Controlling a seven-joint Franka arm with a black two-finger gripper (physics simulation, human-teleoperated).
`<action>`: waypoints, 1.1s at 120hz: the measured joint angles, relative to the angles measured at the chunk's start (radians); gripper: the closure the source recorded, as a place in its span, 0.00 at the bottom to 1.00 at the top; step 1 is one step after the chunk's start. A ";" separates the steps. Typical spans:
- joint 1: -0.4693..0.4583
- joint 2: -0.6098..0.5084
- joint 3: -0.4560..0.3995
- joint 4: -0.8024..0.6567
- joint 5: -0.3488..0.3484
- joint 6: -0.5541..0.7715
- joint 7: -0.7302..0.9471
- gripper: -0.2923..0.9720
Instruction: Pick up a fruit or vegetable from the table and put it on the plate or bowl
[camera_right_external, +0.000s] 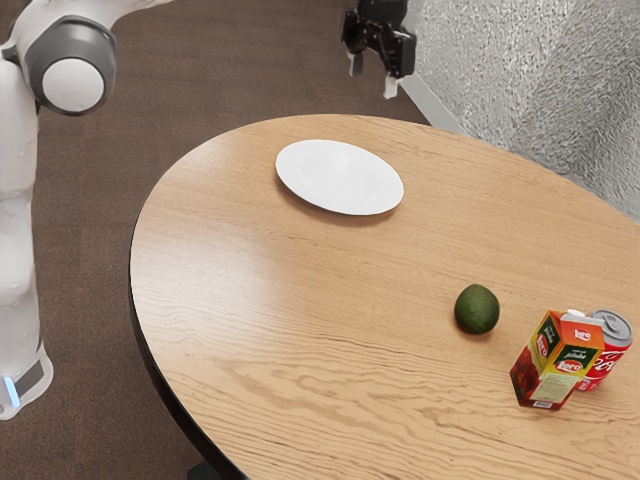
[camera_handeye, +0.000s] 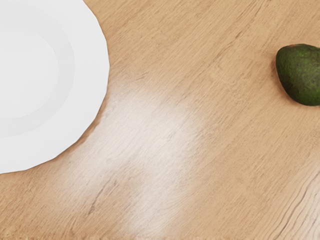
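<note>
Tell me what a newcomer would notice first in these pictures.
Probably the round white plate, empty, on the far part of the light wooden table. Next, the dark green avocado toward the exterior view's right, apart from an orange-and-green carton and red soda can standing side by side. The black two-finger gripper hangs open high above the table, holding nothing.

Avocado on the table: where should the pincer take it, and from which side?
Probably across the avocado at its middle, coming straight down. It lies low and rounded on the table, with the juice carton standing apart, so fingers fit either side.
</note>
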 joint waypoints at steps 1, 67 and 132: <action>-0.006 0.004 0.000 0.000 0.000 0.001 -0.012 0.23; -0.077 0.269 0.002 0.009 -0.006 0.183 -0.581 0.23; -0.219 0.442 -0.001 0.185 -0.008 0.282 -0.827 0.23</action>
